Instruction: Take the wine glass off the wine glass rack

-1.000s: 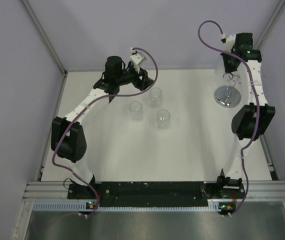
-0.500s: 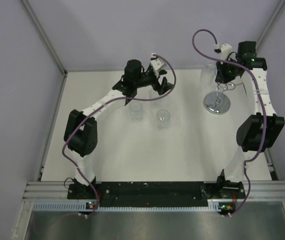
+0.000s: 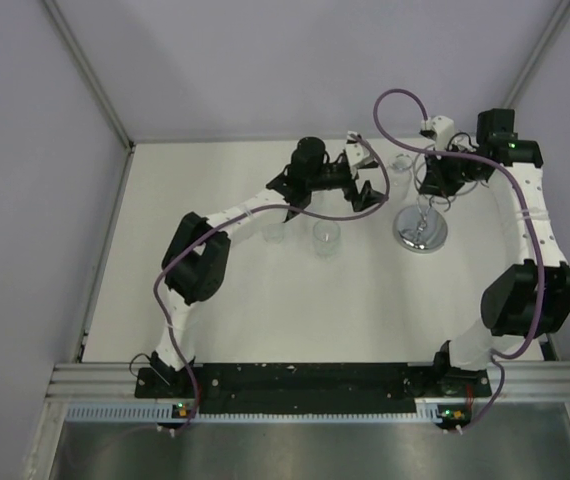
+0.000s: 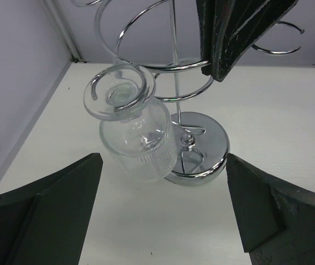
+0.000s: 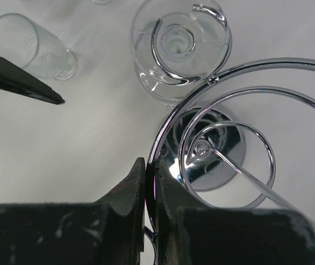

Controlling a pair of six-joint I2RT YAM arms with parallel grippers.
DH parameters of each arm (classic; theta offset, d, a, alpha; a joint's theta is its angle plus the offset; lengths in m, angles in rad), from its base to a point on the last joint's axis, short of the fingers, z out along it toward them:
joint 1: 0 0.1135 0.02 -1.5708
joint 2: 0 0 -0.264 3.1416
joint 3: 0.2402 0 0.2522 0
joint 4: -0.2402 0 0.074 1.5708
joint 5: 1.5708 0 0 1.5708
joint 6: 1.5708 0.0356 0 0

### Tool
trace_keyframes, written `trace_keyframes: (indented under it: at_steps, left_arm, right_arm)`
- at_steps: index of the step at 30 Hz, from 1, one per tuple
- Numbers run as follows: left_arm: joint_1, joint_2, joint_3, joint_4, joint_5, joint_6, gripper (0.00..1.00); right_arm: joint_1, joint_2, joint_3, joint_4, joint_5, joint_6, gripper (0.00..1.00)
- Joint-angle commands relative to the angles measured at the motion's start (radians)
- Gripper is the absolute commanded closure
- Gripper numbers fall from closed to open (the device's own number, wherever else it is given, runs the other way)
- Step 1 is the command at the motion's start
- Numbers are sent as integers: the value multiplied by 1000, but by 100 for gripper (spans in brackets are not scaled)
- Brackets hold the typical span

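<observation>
Hanging upside down by its foot from one looped arm, the wine glass [image 4: 135, 138] is not yet off the wine glass rack [image 4: 199, 152], its bowl tilted just above the round base. The right gripper [image 5: 149, 165] is pinched shut on a wire loop at the rack's top, seemingly to steady the stand. The left gripper [image 4: 162, 163] faces the bowl with jaws spread wide, touching nothing, probably ready to close around it and slide the foot out.
</observation>
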Motion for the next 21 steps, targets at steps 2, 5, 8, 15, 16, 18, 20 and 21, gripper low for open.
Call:
trace_keyframes:
  at_steps: [2, 5, 8, 15, 16, 18, 20, 21]
  left_arm:
    - [-27, 89, 106, 89, -4, 16, 1]
    - [-38, 136, 150, 104, -50, 10, 1]
    - [-39, 170, 169, 129, -90, 2, 1]
    - [-58, 261, 252, 166, -121, -35, 1]
    - [-64, 275, 255, 176, -119, -36, 1]
    - [-75, 284, 255, 190, -119, -35, 2]
    - [-81, 285, 244, 196, -118, -32, 4]
    - [-82, 279, 237, 195, -119, -35, 6]
  right_arm:
    - [-4, -75, 35, 60, -136, -29, 100]
    - [-4, -76, 39, 41, -142, -34, 96]
    - [-4, -76, 53, 0, -166, -52, 96]
    - [-4, -72, 82, -69, -203, -69, 97]
    - [-4, -67, 88, -77, -206, -67, 97]
    - [-4, -61, 96, -91, -208, -69, 97]
    - [-4, -55, 101, -103, -206, -81, 97]
    - [-4, -50, 102, -108, -206, -84, 98]
